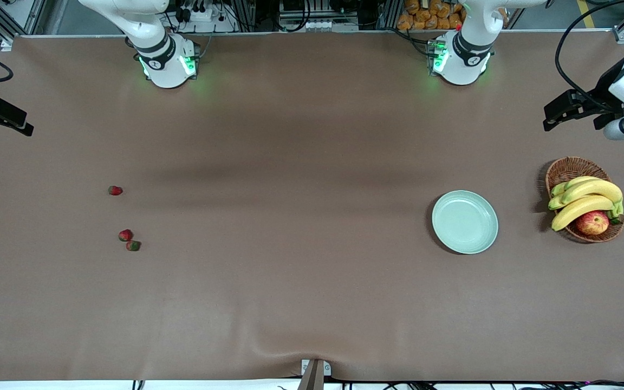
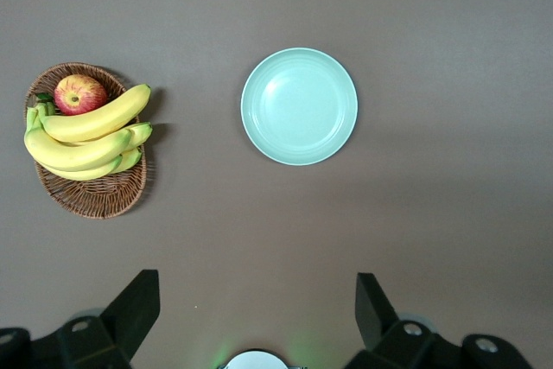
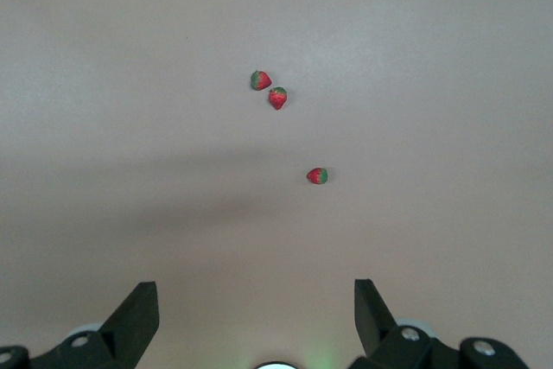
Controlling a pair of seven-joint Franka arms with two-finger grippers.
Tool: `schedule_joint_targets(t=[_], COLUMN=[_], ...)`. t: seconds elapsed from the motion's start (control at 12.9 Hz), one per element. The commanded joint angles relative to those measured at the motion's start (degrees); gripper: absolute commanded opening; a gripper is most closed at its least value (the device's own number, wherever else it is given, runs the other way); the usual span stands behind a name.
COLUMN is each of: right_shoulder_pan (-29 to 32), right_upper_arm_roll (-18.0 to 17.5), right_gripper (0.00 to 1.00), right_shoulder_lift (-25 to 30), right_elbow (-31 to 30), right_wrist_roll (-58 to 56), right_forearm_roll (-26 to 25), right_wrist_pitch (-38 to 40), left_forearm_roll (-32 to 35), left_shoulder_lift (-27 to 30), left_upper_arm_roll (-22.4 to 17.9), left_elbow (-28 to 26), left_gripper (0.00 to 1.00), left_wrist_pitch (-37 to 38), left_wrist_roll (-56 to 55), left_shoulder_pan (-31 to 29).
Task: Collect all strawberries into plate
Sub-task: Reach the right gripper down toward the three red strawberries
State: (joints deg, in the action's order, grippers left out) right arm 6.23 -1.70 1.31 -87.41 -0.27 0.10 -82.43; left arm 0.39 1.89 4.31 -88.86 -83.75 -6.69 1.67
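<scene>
Three small red strawberries lie on the brown table toward the right arm's end: one (image 1: 115, 190) alone, and two (image 1: 125, 235) (image 1: 133, 246) close together nearer the front camera. The right wrist view shows the same pair (image 3: 260, 80) (image 3: 277, 98) and the single berry (image 3: 317, 176). The pale mint-green plate (image 1: 465, 222) (image 2: 299, 106) sits empty toward the left arm's end. My right gripper (image 1: 19, 125) (image 3: 257, 293) hangs open high over the table's edge at its own end. My left gripper (image 1: 550, 119) (image 2: 257, 287) hangs open high above the table, by the basket's end.
A brown wicker basket (image 1: 572, 169) (image 2: 95, 198) with bananas (image 1: 588, 197) and a red-yellow apple (image 1: 592, 222) stands beside the plate, toward the left arm's end. A wide stretch of brown table separates the strawberries from the plate.
</scene>
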Motion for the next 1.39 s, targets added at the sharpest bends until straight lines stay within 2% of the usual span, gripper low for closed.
schedule_joint_targets(t=[0.0,0.23,0.7,0.93,1.32], right_shoulder_pan=[-0.5,-0.6,-0.4,-0.6,-1.7], right_upper_arm_roll=[-0.2,-0.1,-0.1,-0.1,-0.1], right_gripper=[1.00,1.00,1.00,1.00,1.00], right_shoulder_lift=[0.8,0.8,0.2,-4.6,-13.8], right_elbow=[-0.3,-0.4,-2.0,-2.6,-2.9], right_wrist_roll=[0.4,0.2,0.0,0.0,-3.2], right_forearm_roll=[0.3,0.3,0.2,0.1,-0.3], right_wrist_pitch=[1.0,1.0,0.9,-0.4,-10.1], left_forearm_roll=[0.0,0.1,0.0,0.0,-0.3], left_shoulder_lift=[1.1,-0.2,-0.3,-0.5,-0.7], left_upper_arm_roll=[-0.3,-0.4,-0.4,-0.4,-0.4], left_elbow=[0.0,2.0,1.6,1.9,1.9], left_gripper=[1.00,1.00,1.00,1.00,1.00], left_wrist_pitch=[1.0,1.3,3.3,4.5,4.3], left_wrist_roll=[0.0,0.2,0.1,-0.2,0.3], left_shoulder_pan=[0.0,-0.3,-0.4,-0.4,-0.3])
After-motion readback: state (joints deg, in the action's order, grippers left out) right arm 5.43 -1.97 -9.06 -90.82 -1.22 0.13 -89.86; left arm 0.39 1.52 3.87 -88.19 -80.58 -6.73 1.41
